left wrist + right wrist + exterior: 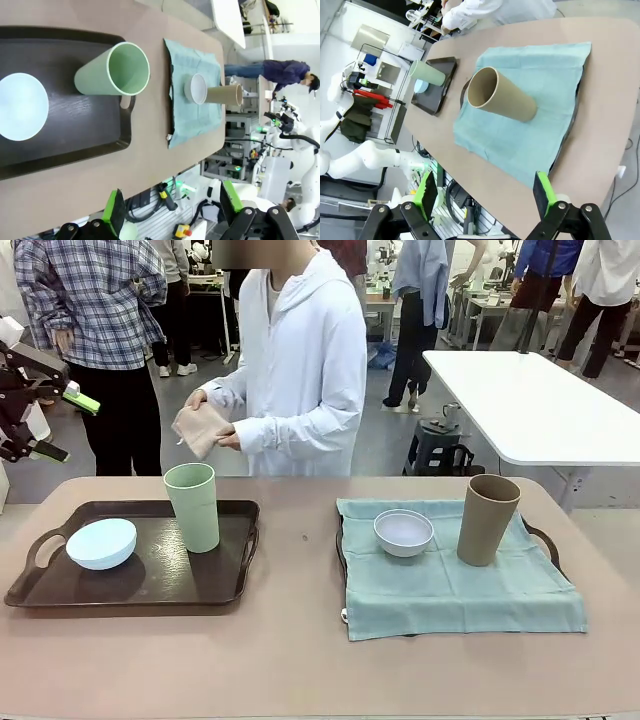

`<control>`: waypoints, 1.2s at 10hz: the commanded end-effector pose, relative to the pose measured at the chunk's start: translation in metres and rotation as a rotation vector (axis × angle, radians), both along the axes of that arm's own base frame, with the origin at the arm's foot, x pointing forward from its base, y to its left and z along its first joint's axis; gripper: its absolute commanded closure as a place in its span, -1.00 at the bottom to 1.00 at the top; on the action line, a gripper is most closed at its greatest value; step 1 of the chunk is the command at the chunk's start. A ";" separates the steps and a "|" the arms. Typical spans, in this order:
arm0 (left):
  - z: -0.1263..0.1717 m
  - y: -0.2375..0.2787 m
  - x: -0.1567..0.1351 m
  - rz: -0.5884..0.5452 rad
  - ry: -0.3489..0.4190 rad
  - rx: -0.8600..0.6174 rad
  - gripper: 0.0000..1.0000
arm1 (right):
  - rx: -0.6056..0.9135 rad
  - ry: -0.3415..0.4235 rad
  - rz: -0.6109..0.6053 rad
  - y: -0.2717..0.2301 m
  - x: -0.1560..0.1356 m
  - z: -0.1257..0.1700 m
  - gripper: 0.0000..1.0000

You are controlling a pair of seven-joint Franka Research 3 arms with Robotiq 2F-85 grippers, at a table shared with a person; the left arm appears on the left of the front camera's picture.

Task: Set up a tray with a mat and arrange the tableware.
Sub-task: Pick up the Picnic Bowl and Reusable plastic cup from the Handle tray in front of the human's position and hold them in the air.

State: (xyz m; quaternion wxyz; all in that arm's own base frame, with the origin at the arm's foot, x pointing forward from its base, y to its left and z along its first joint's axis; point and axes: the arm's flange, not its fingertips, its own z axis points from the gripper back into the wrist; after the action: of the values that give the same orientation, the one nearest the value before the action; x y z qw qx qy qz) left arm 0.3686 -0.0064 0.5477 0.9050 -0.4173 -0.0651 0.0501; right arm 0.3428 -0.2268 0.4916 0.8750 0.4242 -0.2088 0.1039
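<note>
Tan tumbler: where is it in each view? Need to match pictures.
Front: tan tumbler right of centre, upright on the teal mat.
Left wrist: tumbler upper right, beside the white bowl.
Right wrist: tumbler centre, on the mat.
Shared landmark: the teal mat under it.

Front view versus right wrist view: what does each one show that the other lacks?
Front: a person's hand holding a folded cloth, and the greyish white bowl on the mat. Right wrist: the right gripper, open, nothing between its fingers. Both: tan tumbler, light green tumbler, mat, dark tray.
</note>
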 end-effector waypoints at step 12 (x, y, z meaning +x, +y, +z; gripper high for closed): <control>-0.023 0.158 -0.024 -0.015 0.139 -0.464 -1.00 | 0.365 0.011 0.003 -0.075 -0.028 -0.020 -1.00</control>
State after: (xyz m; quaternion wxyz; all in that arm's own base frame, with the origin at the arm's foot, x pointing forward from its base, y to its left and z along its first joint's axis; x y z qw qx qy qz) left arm 0.3526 0.1544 0.5289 0.7952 -0.5988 0.0365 0.0884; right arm 0.3072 -0.3004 0.4678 0.7892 0.5718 -0.2155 0.0622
